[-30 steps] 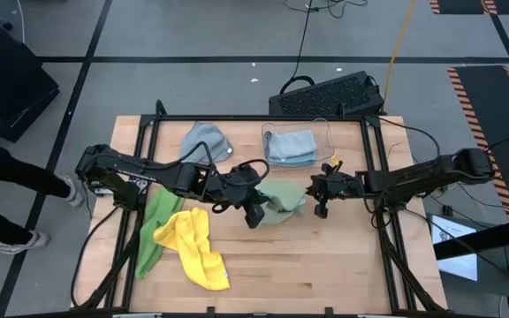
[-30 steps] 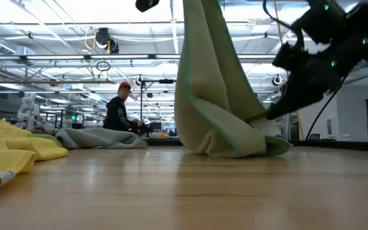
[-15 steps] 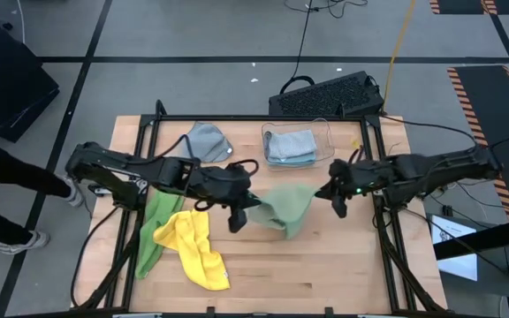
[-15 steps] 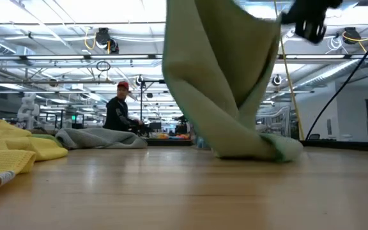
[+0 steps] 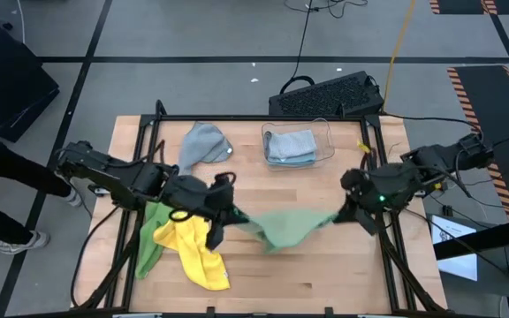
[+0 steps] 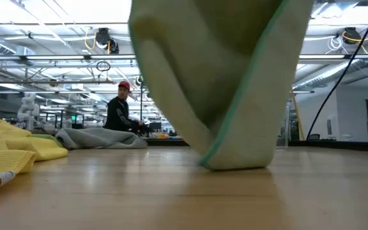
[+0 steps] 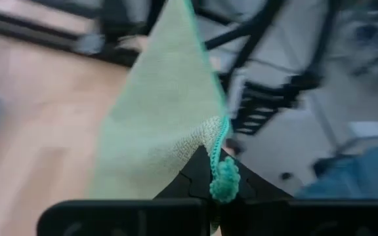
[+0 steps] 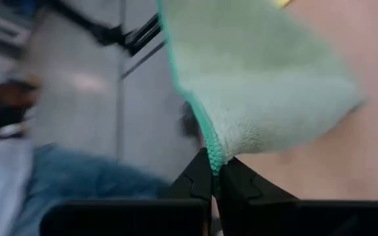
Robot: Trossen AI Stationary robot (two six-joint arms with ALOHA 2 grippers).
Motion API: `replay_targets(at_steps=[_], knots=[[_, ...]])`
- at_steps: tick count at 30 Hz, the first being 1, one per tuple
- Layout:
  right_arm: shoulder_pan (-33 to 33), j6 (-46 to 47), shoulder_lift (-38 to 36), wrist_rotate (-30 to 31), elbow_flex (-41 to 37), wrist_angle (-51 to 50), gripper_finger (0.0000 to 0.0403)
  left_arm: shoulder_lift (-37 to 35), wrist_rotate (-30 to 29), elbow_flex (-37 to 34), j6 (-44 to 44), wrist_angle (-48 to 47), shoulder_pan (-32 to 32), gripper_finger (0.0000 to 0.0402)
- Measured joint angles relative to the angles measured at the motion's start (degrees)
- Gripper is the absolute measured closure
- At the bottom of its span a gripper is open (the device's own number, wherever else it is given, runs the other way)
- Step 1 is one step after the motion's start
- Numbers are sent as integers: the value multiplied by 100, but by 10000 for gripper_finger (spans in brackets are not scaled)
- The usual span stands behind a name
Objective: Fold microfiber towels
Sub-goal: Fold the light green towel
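We see the sage green towel (image 5: 283,228) stretched above the tabletop (image 5: 325,274), left pincer (image 5: 222,221) and right pincer (image 5: 343,215) each clamped on a corner

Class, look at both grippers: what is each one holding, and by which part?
Both hold the sage green towel: the left gripper and the right gripper each pinch an opposite corner, and the cloth hangs stretched between them.

The left gripper (image 5: 224,215) and right gripper (image 5: 343,212) moved apart. The sage green towel (image 5: 283,227), bunched before, was stretched out between them, sagging to the table (image 5: 325,274).
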Motion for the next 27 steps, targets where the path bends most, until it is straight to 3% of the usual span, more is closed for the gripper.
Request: replay_targets(at_steps=[5, 8, 14, 19, 27], knots=[[821, 1073, 265, -881, 120, 847, 403, -11, 516, 0, -110, 949, -610, 398], [1207, 1777, 289, -1045, 128, 1175, 403, -11, 559, 0, -148, 1182, -898, 389], [1464, 2463, 276, -1005, 129, 385, 403, 49, -718, 0, -122, 265, -1119, 382], [1393, 2485, 374, -356, 126, -713, 403, 291, -1522, 0, -118, -942, -934, 397], [1274, 2395, 426, 894, 118, -1733, 403, 917, -1506, -2, 216, -1591, -352, 389]])
